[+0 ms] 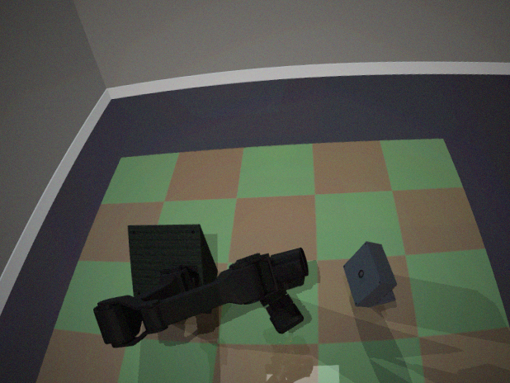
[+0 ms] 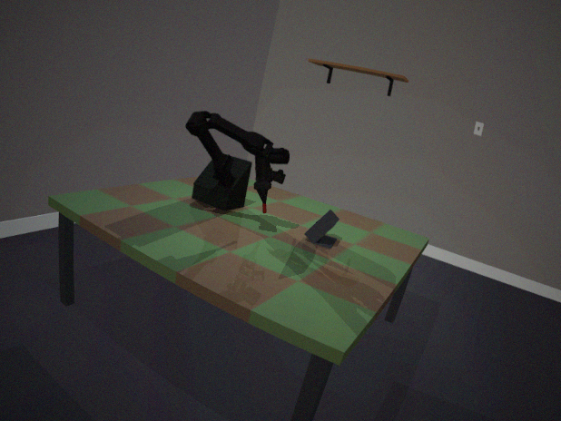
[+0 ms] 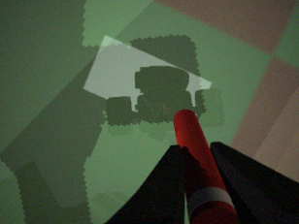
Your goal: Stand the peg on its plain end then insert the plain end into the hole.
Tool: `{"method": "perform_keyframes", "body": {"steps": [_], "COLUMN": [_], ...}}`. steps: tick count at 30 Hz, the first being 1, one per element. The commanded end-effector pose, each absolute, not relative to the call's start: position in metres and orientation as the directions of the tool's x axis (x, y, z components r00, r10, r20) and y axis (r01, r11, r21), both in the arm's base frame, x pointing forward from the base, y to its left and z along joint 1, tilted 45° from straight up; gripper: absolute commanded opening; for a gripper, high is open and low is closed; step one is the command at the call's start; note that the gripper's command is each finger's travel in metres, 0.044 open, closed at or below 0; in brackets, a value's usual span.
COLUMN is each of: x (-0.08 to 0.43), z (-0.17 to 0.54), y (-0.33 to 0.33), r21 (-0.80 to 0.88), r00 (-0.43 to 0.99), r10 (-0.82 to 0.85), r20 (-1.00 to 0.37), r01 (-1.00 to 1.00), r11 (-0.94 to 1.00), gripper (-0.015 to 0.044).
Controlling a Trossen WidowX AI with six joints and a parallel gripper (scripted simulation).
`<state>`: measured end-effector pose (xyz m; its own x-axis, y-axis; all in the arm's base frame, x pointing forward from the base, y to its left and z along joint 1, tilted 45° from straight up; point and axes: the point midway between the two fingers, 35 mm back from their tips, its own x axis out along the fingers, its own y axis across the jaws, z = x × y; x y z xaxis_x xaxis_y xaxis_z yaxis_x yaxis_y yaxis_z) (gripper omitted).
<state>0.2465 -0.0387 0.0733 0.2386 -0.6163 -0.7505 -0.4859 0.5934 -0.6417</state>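
Observation:
The red peg is between the fingers of my gripper, which is shut on it. The peg points down, close to upright, with its plain end beyond the fingertips and its white band near the finger side in the wrist view. Its plain end appears to hang a little above the table. In the top view the arm hides the peg and fingertips. The sloped panel stands apart from the gripper, farther from the robot's base. Its one dark hole shows in the top view and looks empty.
The checkered green and brown table carries the robot's dark block-shaped base. Arm shadows and a pale light patch fall on the table. A shelf hangs on the wall beyond.

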Motion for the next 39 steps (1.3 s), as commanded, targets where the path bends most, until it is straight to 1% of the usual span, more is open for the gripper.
{"method": "perform_keyframes", "body": {"steps": [1,39], "x": [0.248,0.277], "z": [0.067,0.041], "y": [-0.037,-0.015], "r21": [-0.636,-0.664], "r00": [0.247,0.426], "r10": [-0.608,-0.519], "r20": [-0.754,-0.741], "r01": [-0.506,-0.582], "r11": [0.583,0.470], "gripper": [0.0000,0.0000]}}
